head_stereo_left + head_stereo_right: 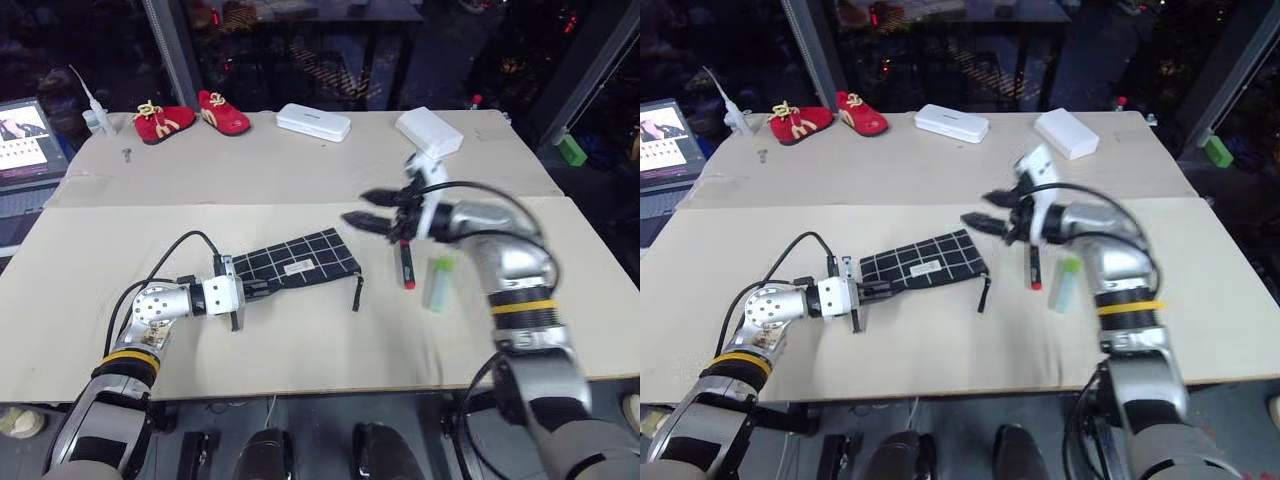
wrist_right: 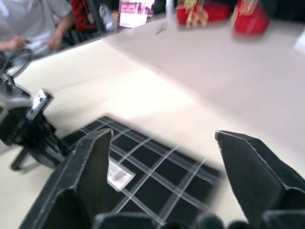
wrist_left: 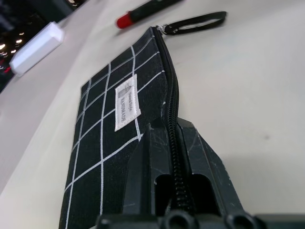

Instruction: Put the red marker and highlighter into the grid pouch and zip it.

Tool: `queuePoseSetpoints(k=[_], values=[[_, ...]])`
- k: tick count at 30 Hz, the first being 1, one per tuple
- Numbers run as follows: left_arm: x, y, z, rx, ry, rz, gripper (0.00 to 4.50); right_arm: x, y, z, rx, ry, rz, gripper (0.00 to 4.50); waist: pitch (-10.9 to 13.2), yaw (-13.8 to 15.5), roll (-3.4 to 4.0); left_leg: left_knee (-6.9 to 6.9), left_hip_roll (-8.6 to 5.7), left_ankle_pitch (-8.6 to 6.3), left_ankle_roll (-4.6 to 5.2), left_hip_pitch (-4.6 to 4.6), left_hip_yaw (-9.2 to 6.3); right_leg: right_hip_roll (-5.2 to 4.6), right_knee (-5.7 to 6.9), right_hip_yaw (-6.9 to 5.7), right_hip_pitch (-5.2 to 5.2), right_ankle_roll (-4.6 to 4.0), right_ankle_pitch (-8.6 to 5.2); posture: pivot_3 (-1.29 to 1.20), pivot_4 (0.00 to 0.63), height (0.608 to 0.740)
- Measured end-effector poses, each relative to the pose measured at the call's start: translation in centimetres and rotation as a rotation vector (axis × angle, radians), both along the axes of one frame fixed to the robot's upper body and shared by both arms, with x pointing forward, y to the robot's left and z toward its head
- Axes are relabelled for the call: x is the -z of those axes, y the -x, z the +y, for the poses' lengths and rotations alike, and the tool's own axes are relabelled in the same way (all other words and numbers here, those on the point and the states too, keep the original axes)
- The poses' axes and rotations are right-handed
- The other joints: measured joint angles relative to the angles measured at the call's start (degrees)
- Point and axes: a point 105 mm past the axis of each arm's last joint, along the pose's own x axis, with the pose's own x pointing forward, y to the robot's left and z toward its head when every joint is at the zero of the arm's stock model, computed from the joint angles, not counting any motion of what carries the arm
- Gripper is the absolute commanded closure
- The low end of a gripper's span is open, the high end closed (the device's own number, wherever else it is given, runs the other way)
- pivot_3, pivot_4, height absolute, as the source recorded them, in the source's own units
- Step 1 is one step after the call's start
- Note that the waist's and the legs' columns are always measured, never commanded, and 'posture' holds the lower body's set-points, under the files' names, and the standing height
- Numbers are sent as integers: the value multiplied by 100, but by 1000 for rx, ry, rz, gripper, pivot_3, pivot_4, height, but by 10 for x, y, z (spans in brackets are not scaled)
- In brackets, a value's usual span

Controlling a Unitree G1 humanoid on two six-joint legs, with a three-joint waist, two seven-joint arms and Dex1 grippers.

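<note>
Left gripper point(image 1: 243, 291) is clamping the zipped pouch point(image 1: 300, 260) end; right gripper point(image 1: 375, 211), fingers apart, is hovering empty. Next: unzipping, marker point(image 1: 407, 266) and highlighter point(image 1: 438, 282) waiting.

Your table point(image 1: 300, 330) is a pale beige top in two boards, the seam running across at mid-depth. On the near board, the grid pouch point(image 1: 300, 262) lies flat near the centre, its black pull strap point(image 1: 357, 291) trailing off the end at 3 o'clock. At 3 o'clock from the pouch, the red marker point(image 1: 407, 266) lies just beside the highlighter point(image 1: 438, 283), the two apart. On the far board, at 12 o'clock from the pouch, sits a white box point(image 1: 313, 122), with a second white box point(image 1: 429, 131) toward 1 o'clock. Two red shoes point(image 1: 190, 116) rest at 11 o'clock, near the far edge.
</note>
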Motion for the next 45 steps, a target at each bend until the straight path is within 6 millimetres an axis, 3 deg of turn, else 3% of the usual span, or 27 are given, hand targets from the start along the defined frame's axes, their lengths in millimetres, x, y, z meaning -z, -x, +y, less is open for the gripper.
queuePoseSetpoints(k=[5,8,14,21,25,29,33,41,45], values=[[-18,-7,-1,-91,149,19,4500,64,8,-15,86,52,187,639,3,-35,5,4,-7,3,-4,-2,8,-3,-4,17,-13,0,0,0,150,740],[-19,-4,-5,-105,191,52,4500,64,5,-19,145,58,175,639,4,-80,5,3,-5,4,-5,14,7,5,0,28,-11,0,0,0,150,740],[-18,0,-10,-118,225,79,4500,71,4,-1,147,57,176,639,4,-58,5,2,-4,6,-9,18,12,8,3,28,-8,0,0,0,150,740],[-20,0,-11,-130,239,74,4500,75,0,4,146,49,200,639,3,-27,5,2,-8,5,-7,12,13,5,-7,27,-8,0,0,0,150,740],[-21,-2,-12,-142,254,81,4500,89,0,19,127,51,238,639,3,-42,5,3,-8,5,-7,16,13,6,-3,27,-6,-1,0,0,150,740],[-25,-2,-15,-139,259,71,4500,98,-9,19,169,55,259,639,3,-42,5,3,-8,5,-7,15,14,5,-4,28,-7,-1,0,0,150,740],[-28,-2,-16,-144,264,73,4500,97,-16,17,198,51,246,1730,3,-37,5,2,-7,5,-7,13,14,6,-5,27,-7,-1,0,0,150,740],[-28,-1,-13,-154,270,69,4500,95,-14,15,149,58,224,4469,4,-42,5,2,-7,5,-7,14,13,6,-4,28,-7,-1,0,0,150,740],[-29,-1,-12,-155,271,66,4500,91,-8,20,88,55,217,4469,4,-47,5,2,-6,5,-7,14,13,6,-4,28,-7,-1,0,0,150,740]])
